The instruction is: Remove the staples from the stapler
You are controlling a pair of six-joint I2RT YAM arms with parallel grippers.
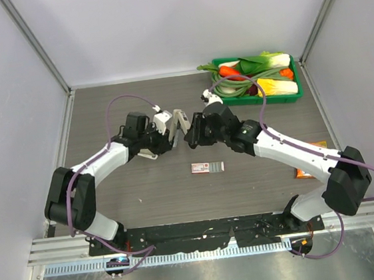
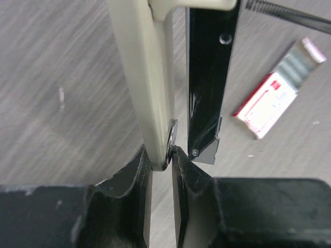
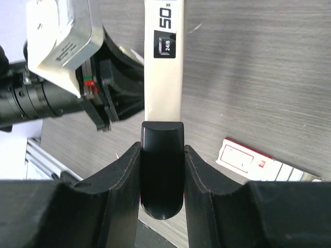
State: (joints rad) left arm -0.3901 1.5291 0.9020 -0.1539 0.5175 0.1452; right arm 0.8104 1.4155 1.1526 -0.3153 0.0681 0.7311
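Note:
The stapler (image 1: pixel 180 122) is held above the table between both grippers and is hinged open in a V. In the left wrist view my left gripper (image 2: pixel 161 155) is shut on the end of the stapler's pale beige arm (image 2: pixel 138 77). The black magazine channel (image 2: pixel 207 77) stands apart beside that arm. In the right wrist view my right gripper (image 3: pixel 162 150) is shut on the black end cap (image 3: pixel 162 170) of the beige top (image 3: pixel 163 77), which is marked "50" and "24/8". No staple strip shows in the stapler in any view.
A flat pink-and-white box (image 1: pixel 207 168) lies on the table just in front of the grippers; it also shows in the left wrist view (image 2: pixel 269 103) and the right wrist view (image 3: pixel 248 157). A green tray (image 1: pixel 263 101) of vegetables stands at the back right. An orange item (image 1: pixel 308 162) lies by the right arm.

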